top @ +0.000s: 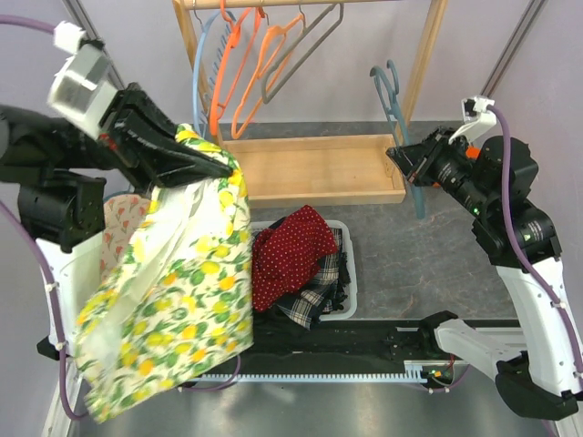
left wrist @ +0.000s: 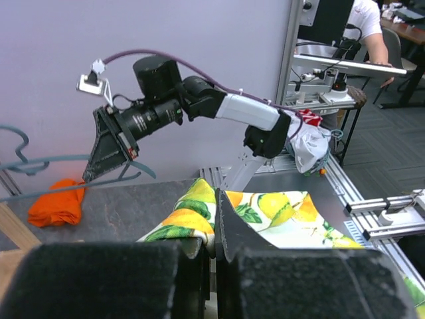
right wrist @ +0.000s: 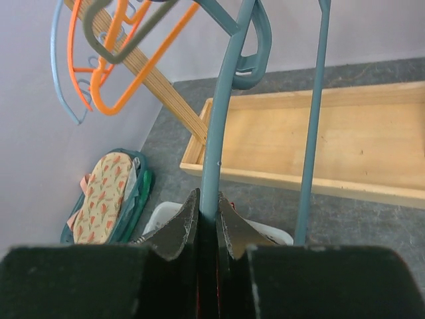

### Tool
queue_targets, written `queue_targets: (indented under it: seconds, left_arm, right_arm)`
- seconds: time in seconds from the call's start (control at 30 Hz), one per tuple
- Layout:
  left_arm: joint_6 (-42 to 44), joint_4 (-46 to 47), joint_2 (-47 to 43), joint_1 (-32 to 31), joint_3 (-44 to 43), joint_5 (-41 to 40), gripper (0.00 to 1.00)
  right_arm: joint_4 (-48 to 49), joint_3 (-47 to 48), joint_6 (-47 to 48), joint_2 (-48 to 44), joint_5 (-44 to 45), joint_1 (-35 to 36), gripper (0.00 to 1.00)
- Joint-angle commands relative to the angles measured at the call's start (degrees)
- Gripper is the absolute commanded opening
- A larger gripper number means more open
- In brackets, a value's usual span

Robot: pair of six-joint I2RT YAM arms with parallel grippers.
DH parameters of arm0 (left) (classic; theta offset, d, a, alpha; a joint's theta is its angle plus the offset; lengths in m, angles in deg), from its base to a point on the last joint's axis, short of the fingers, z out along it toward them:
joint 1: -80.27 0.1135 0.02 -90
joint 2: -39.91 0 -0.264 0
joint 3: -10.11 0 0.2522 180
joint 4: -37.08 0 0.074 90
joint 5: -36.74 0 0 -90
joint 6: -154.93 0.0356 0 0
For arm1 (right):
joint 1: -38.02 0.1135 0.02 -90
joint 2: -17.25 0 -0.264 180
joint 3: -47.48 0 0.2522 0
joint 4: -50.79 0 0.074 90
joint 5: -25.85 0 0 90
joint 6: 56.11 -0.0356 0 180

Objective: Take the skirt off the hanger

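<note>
Separation appears complete: the left gripper (top: 219,162), clamped shut on the lemon-print white fabric skirt (top: 173,291), lifts it over the table's left edge, well apart from the bare teal plastic hanger (right wrist: 220,113) pinched narrowly in the right gripper (right wrist: 207,209)

I see the skirt (top: 182,291) white with yellow lemons and green leaves, the hanger (right wrist: 214,159) dull teal

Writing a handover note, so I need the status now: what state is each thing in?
left gripper: shut on the lemon-print garment.
lemon-print garment: lifted, hanging loose, off any hanger.
right gripper: shut on the teal hanger.
teal hanger: bare, held above the table.
basket: holding a heap of clothes.
orange hangers: bare, hooked on the rail.
</note>
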Motion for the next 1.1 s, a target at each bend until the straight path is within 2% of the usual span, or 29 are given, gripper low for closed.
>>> queue_targets:
  seconds: [0.0, 0.3, 0.43, 0.53, 0.6, 0.67, 0.77, 0.9, 0.97, 1.07]
  left_arm:
    - [1.2, 1.5, 0.2, 0.5, 4.6, -2.1, 0.02]
    - [18.2, -13.0, -0.2, 0.5, 6.1, -7.3, 0.02]
    - [23.8, -19.1, -3.0, -0.1, 16.1, -6.7, 0.02]
    - [31.0, -26.6, -5.1, -2.8, 23.4, -8.6, 0.02]
    - [36.5, -32.6, -6.1, -6.4, 25.1, -10.3, 0.02]
    - [37.9, -34.5, -6.2, -9.3, 24.1, -11.4, 0.02]
    - [37.9, -36.3, -4.8, -10.7, 18.0, -10.9, 0.02]
    - [37.9, -38.2, -3.7, -11.2, 6.3, -9.9, 0.02]
    - [37.3, -38.5, -4.1, -11.3, 5.5, -8.8, 0.02]
    - [39.9, -40.7, -6.3, -12.1, 13.4, -8.2, 0.02]
  right_arm:
    - [5.0, 6.5, 0.9, 2.7, 0.9, -0.2, 0.00]
    - [8.1, 11.3, -0.1, 8.3, 2.2, -0.2, 0.00]
    - [8.4, 14.2, 0.0, 11.1, 2.7, -0.2, 0.00]
    - [8.9, 16.7, 0.2, 13.6, 3.1, -0.2, 0.00]
    - [9.1, 18.4, 0.6, 15.5, 3.8, -0.2, 0.00]
    - [9.1, 19.6, 0.8, 17.4, 4.2, -0.3, 0.00]
    - [9.4, 20.6, 0.8, 19.4, 5.1, -0.5, 0.00]
    - [11.0, 21.7, -1.2, 22.3, 3.3, -3.7, 0.00]
    - [11.3, 23.5, -3.0, 25.0, 1.1, -4.9, 0.00]
    - [12.3, 26.1, -4.4, 27.9, -1.1, -6.3, 0.00]
